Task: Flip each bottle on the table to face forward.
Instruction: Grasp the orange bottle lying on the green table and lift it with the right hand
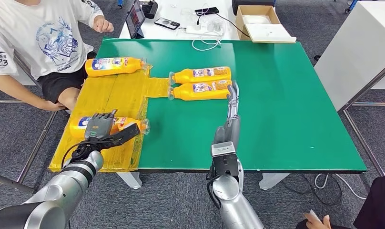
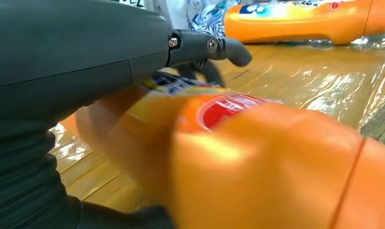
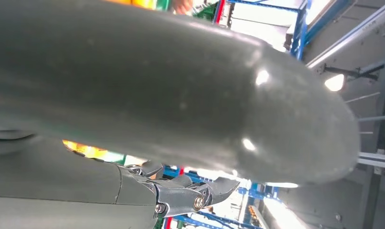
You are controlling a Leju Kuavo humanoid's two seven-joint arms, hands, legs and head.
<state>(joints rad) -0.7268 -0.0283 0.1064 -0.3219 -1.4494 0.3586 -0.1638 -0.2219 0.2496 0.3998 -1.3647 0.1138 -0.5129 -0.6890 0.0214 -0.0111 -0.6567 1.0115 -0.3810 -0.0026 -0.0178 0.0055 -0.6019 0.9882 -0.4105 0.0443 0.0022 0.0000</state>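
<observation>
Currently four orange bottles lie on their sides on the green desk (image 1: 286, 119). A yellow sheet (image 1: 116, 95) covers the desk's left part, with a short strip reaching toward the middle.

The left hand (image 1: 99, 126) rests over the near bottle (image 1: 128, 125) at the front of the yellow sheet, its dark fingers laid across the bottle's label and its thumb stretched along the front side. In the left wrist view the same bottle (image 2: 257, 157) lies close under the palm, with the fingers (image 2: 214, 47) curved over its top; it is not gripped.

The far-left bottle (image 1: 115, 66) lies at the back of the yellow sheet, label up, cap pointing right. Two more lie side by side near the middle of the desk, caps pointing left: the rear middle bottle (image 1: 202, 74) and the front middle bottle (image 1: 200, 90), touching or almost touching each other.

The right hand (image 1: 232, 102) stands edge-on, fingers straight and held together, empty, with its fingertips high above the desk. They touch no bottle.

A person in a white printed shirt (image 1: 43, 36) sits at the desk's far left corner. Behind the green desk a white table (image 1: 181, 29) carries a tablet (image 1: 135, 18), a phone (image 1: 167, 23), cables and an open cardboard box (image 1: 262, 21).
</observation>
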